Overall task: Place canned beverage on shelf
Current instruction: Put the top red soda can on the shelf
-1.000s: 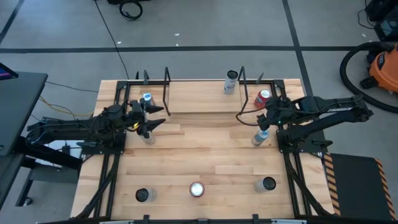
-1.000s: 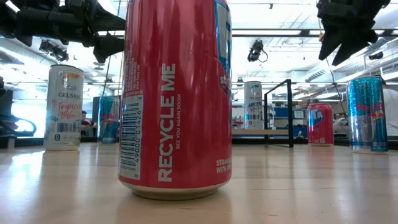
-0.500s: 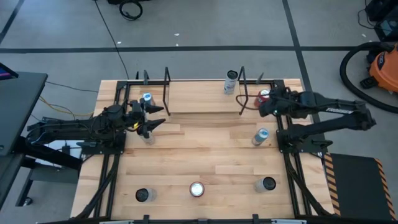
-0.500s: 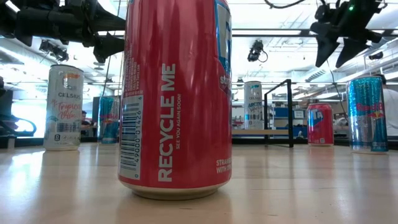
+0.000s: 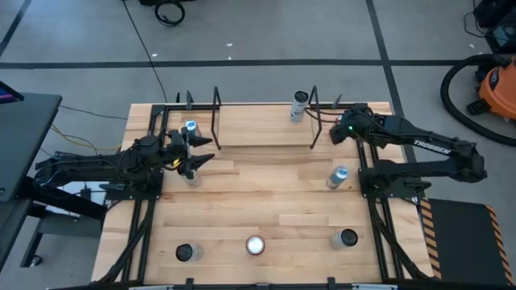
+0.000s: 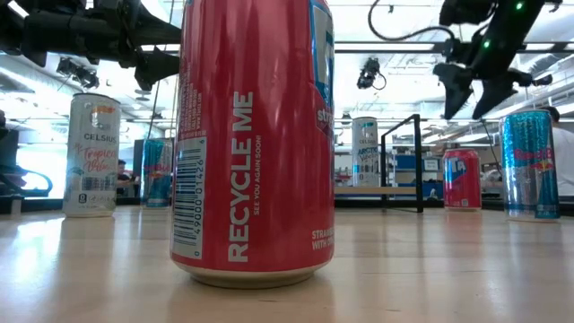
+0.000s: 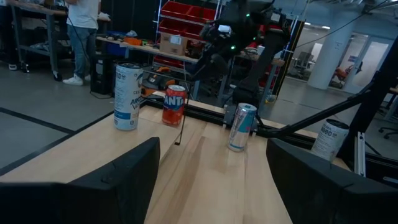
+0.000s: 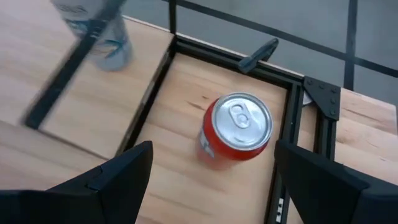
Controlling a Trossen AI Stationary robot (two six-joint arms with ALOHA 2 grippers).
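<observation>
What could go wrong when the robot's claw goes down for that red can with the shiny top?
The open right gripper hangs above the red aluminium can. If it comes down off-centre, a finger could knock the can over. The thin black metal rods of the light-wood shelf stand close beside the can, so a finger might catch on them.

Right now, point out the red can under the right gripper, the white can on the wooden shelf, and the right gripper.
red can [image 8: 237, 127], right wrist view, silver lid.
white can [image 5: 299, 105], high view, top.
right gripper [image 6: 472, 94], low view, between fingertips.
</observation>
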